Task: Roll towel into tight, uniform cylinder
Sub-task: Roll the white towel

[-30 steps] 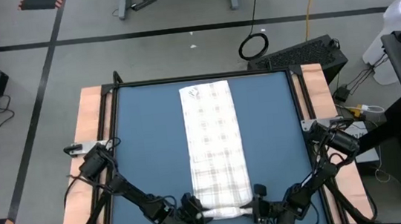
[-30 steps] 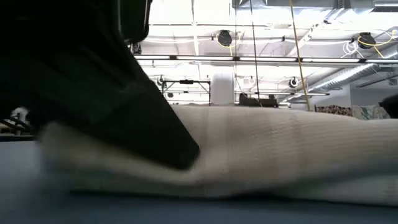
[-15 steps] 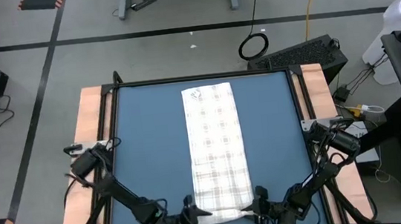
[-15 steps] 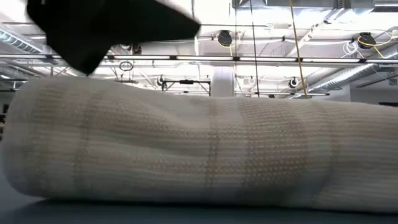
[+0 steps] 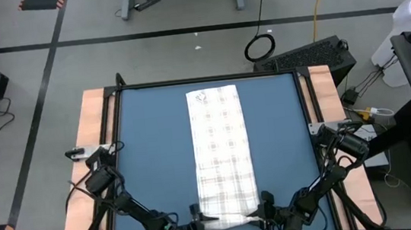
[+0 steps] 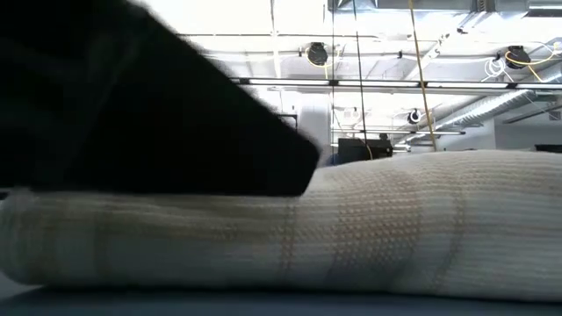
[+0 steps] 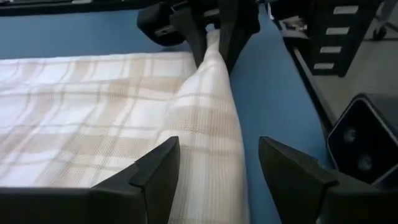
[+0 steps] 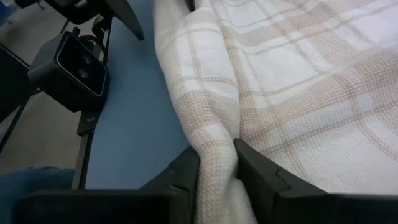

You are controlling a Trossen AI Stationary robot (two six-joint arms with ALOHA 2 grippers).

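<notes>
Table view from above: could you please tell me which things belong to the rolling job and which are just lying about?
Job:
white checked cloth towel
blue mat
left gripper
right gripper

Lying about:
black cable loop
black keyboard

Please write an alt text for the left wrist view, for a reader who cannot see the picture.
The rolled near edge of the white checked towel lies on the blue mat, running between the open fingers of the left gripper. At the roll's far end, the right gripper pinches the towel.
</notes>
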